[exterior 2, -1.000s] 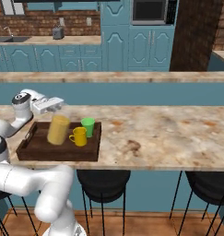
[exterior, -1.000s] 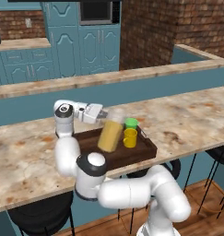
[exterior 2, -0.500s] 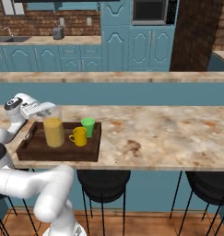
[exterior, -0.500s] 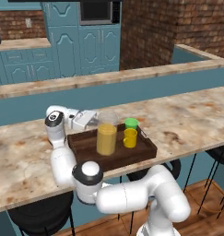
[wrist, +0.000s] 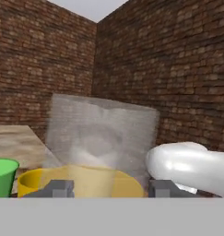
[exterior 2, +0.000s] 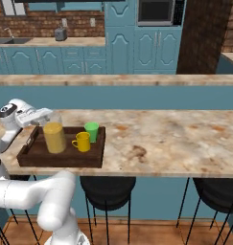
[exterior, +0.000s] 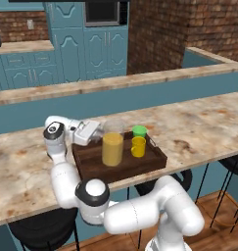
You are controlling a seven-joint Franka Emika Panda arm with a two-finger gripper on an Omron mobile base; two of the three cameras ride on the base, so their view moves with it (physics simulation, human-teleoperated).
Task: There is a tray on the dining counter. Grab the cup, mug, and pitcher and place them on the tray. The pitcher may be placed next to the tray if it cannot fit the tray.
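The tray sits on the dining counter and carries three vessels, one of each: the pitcher, the mug and the cup. The pitcher stands upright near the tray's left half in both base views, its lower part filled with orange-yellow liquid and its upper part clear glass. The yellow mug stands just beside it toward the right, its handle pointing at the pitcher in the right base view, and the green cup stands just behind the mug; I cannot tell what, if anything, is inside either of them. My gripper lies level at the pitcher's upper part, coming in from the left. In my hand view the clear wall of the pitcher fills the middle, and my two fingertips stand one to each side of it with a gap showing between each tip and the glass, so my jaws look released around it rather than clenched, though the glass edges are faint and I cannot be sure of contact. The cup is cut off at the left edge there, and the mug shows its yellow rim and side directly, left of the glass. Below the counter I count three black stools in the right base view.
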